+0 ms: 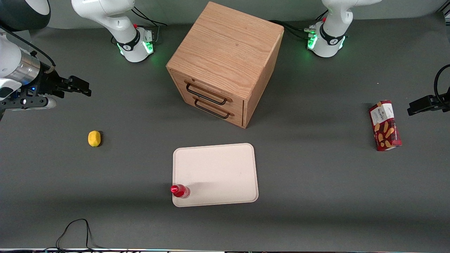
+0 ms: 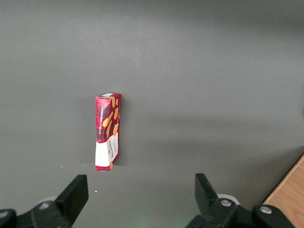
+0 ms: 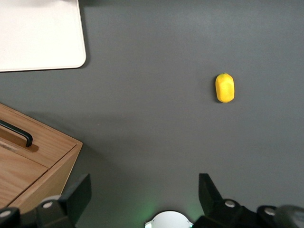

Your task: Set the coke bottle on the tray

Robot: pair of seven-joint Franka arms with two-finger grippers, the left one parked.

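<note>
The coke bottle (image 1: 180,190), small and red with a red cap, stands upright on the corner of the tray (image 1: 225,168) that lies nearest the front camera, toward the working arm's end. The tray is a flat cream-white rectangle in front of the drawers; one corner of the tray (image 3: 38,33) shows in the right wrist view, where the bottle is out of view. My right gripper (image 1: 83,89) hangs above the table at the working arm's end, well apart from the bottle. The gripper (image 3: 145,186) is open with nothing between its fingers.
A yellow lemon (image 1: 94,138) (image 3: 224,87) lies on the table between the gripper and the tray. A wooden two-drawer cabinet (image 1: 225,63) (image 3: 28,161) stands mid-table. A red snack box (image 1: 385,125) (image 2: 108,131) lies toward the parked arm's end. A black cable (image 1: 75,232) loops near the front edge.
</note>
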